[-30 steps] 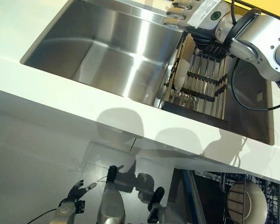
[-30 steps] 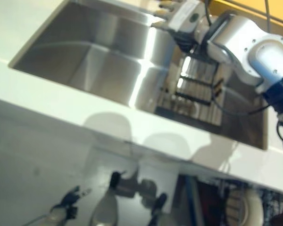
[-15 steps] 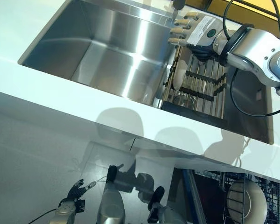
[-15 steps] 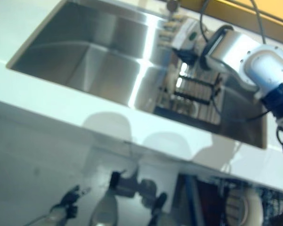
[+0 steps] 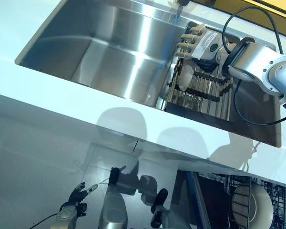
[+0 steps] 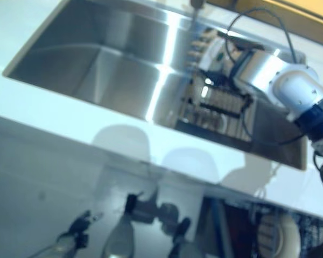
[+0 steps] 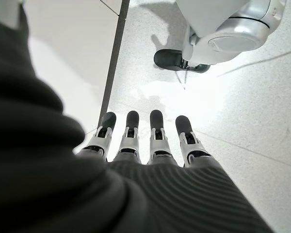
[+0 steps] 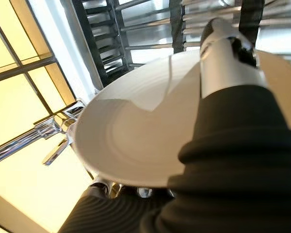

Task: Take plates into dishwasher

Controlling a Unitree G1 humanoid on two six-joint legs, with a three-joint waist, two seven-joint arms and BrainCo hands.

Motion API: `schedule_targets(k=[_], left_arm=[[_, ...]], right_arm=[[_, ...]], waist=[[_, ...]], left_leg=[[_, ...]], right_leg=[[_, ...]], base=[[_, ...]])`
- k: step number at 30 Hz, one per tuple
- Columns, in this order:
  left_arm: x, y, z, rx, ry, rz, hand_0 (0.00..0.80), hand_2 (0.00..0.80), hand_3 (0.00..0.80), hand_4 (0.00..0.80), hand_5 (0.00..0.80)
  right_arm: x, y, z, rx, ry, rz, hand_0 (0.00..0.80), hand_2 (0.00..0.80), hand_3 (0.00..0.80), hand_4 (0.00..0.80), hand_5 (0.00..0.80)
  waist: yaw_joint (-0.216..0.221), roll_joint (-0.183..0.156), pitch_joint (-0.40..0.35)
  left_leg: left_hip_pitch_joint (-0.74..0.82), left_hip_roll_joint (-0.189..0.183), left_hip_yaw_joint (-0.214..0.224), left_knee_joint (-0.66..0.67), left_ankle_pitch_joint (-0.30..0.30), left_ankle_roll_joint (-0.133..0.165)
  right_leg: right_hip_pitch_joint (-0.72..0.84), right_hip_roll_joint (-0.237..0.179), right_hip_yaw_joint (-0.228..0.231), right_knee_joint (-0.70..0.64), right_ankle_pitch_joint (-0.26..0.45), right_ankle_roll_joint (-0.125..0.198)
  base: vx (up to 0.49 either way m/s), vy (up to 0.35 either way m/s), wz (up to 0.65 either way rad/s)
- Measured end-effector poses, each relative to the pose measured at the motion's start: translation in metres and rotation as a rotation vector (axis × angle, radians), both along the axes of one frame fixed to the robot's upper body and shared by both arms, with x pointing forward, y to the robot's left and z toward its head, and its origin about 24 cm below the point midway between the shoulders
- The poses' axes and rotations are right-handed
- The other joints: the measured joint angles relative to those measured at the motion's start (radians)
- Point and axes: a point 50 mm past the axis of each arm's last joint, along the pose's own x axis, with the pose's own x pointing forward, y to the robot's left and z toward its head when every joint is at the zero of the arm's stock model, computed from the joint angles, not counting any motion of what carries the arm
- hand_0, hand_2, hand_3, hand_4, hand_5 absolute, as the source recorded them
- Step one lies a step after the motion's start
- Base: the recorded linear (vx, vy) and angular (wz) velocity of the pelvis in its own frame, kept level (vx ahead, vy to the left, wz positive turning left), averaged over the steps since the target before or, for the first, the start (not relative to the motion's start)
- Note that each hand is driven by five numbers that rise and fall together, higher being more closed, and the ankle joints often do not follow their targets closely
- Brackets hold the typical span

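The right robot hand (image 5: 196,42) reaches into the right end of the steel sink (image 5: 109,47), over the dark drying rack (image 5: 202,90) that stands inside it. In the right wrist view a white plate (image 8: 136,141) fills the space in front of the palm: the thumb (image 8: 218,53) lies across its face and fingertips (image 8: 99,187) show under its lower rim, but the right robot hand is not yet grasping the plate. From the head camera the same plate (image 5: 185,76) stands on edge at the left side of the rack, just below the fingers. The chrome tap (image 8: 48,133) shows beyond the plate's rim. The sink is set into a white desk (image 5: 86,114) whose front edge runs across the scene. Below that edge, at lower right, the open dishwasher basket (image 5: 276,200) already carries a second white plate (image 5: 250,205) standing upright in its wires. The left robot hand (image 7: 145,141) hangs low near the floor (image 7: 252,111), well away from the sink, its fingers straight and side by side, holding nothing.
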Motion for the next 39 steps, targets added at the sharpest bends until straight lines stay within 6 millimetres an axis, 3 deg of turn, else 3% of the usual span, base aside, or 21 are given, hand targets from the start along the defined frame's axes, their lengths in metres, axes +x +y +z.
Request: schedule_targets(k=[2, 3, 15, 23, 35, 39], left_arm=[[0.001, 0.0, 0.0, -0.006, -0.009, 0.007, 0.0, 0.0, 0.0, 0.0, 0.0], [0.002, -0.001, 0.001, -0.017, -0.018, 0.018, 0.0, 0.0, 0.0, 0.0, 0.0], [0.004, 0.001, 0.004, -0.049, -0.054, 0.073, 0.0, 0.0, 0.0, 0.0, 0.0], [0.006, 0.001, 0.005, -0.048, -0.063, 0.076, 0.0, 0.0, 0.0, 0.0, 0.0], [0.003, -0.004, 0.001, -0.04, -0.056, 0.092, 0.0, 0.0, 0.0, 0.0, 0.0], [-0.009, -0.004, -0.005, -0.037, -0.014, 0.115, 0.0, 0.0, 0.0, 0.0, 0.0]], right_arm=[[0.001, -0.001, 0.0, -0.018, -0.011, -0.008, 0.458, 0.458, 0.458, 0.458, 0.458], [0.002, -0.002, 0.0, -0.036, -0.023, -0.018, 0.8, 0.8, 0.8, 0.8, 0.8], [0.006, -0.003, 0.004, -0.062, -0.096, -0.006, 0.8, 0.8, 0.8, 0.8, 0.8], [0.007, -0.016, 0.008, -0.049, -0.122, -0.02, 0.8, 0.8, 0.8, 0.8, 0.8], [-0.006, -0.043, 0.053, 0.161, -0.292, -0.06, 0.8, 0.8, 0.8, 0.8, 0.8], [-0.011, -0.052, 0.063, 0.192, -0.333, -0.08, 0.8, 0.8, 0.8, 0.8, 0.8]], waist=[[0.0, -0.002, 0.002], [0.001, -0.002, 0.004], [0.001, 0.005, 0.01], [0.0, 0.004, 0.01], [-0.039, -0.012, -0.006], [-0.057, -0.028, -0.063]], left_leg=[[-0.002, 0.0, 0.0, 0.0, 0.0, 0.0], [-0.004, 0.0, 0.0, 0.0, 0.0, 0.0], [-0.021, 0.0, 0.0, 0.0, 0.001, 0.0], [-0.015, 0.0, 0.001, 0.0, 0.001, 0.0], [0.075, 0.007, 0.038, -0.001, -0.004, -0.001], [0.098, 0.008, 0.056, -0.001, -0.013, -0.001]], right_leg=[[-0.001, 0.0, 0.0, 0.0, 0.0, 0.0], [-0.004, 0.0, 0.0, 0.0, 0.0, 0.0], [-0.02, 0.0, -0.001, 0.0, 0.0, 0.0], [-0.015, 0.0, -0.001, 0.0, 0.0, 0.0], [0.057, 0.002, 0.029, 0.0, 0.0, 0.0], [0.069, 0.001, 0.045, -0.001, -0.001, -0.001]], base=[[-0.015, 0.008, 0.0], [-0.041, 0.015, 0.01], [-0.013, 0.001, 0.0], [0.0, 0.0, 0.0], [0.027, -0.007, -0.06], [0.066, 0.0, -0.15]])
